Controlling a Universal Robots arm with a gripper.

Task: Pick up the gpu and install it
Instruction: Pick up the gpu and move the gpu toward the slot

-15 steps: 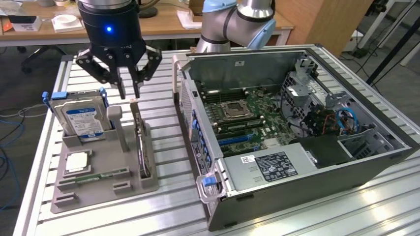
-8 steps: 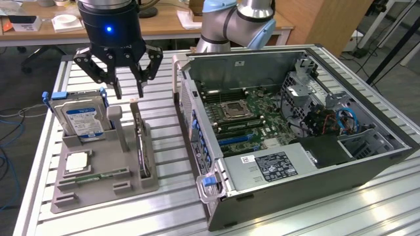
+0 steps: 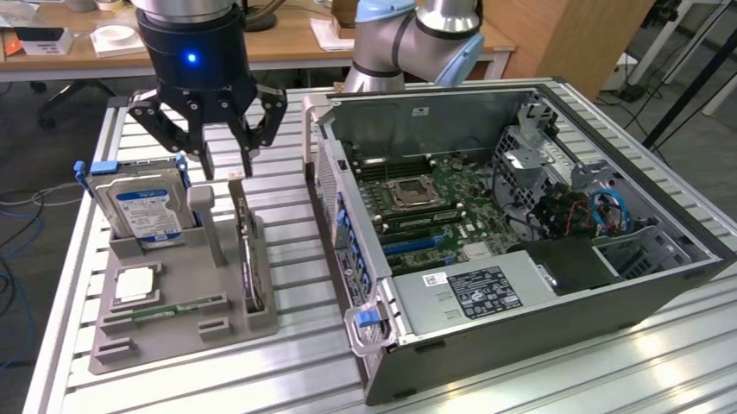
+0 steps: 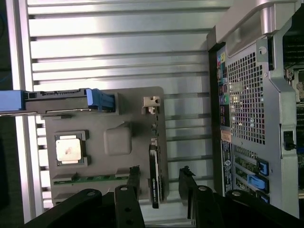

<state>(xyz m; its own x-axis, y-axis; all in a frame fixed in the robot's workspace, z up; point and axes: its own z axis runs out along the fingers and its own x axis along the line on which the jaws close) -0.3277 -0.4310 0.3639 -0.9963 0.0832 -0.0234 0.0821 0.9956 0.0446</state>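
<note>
One gripper (image 3: 224, 166) hangs open over the gpu (image 3: 250, 254), fingers spread (nothing held). The card stands edge-on in the grey holder (image 3: 216, 280) on the surface (image 3: 299, 366), beside the computer case (image 3: 553, 345).

Holder (image 3: 219, 297) (image 4: 137, 109) beside the computer case (image 3: 461, 112) (image 4: 247, 104) on the table (image 3: 299, 362) (image 4: 118, 42)
The holder sits at the exterior view's left of the case. The gpu (image 3: 250, 259) (image 4: 155, 180) stands on edge along its case-side edge. The hard drive (image 3: 144, 207) (image 4: 61, 102) stands at the opposite far corner, with the processor (image 3: 135, 285) (image 4: 70, 148) and memory stick (image 3: 173, 308) (image 4: 90, 179) before it. The gripper (image 3: 227, 168) (image 4: 159, 170) hangs above the gpu's far end.
</note>
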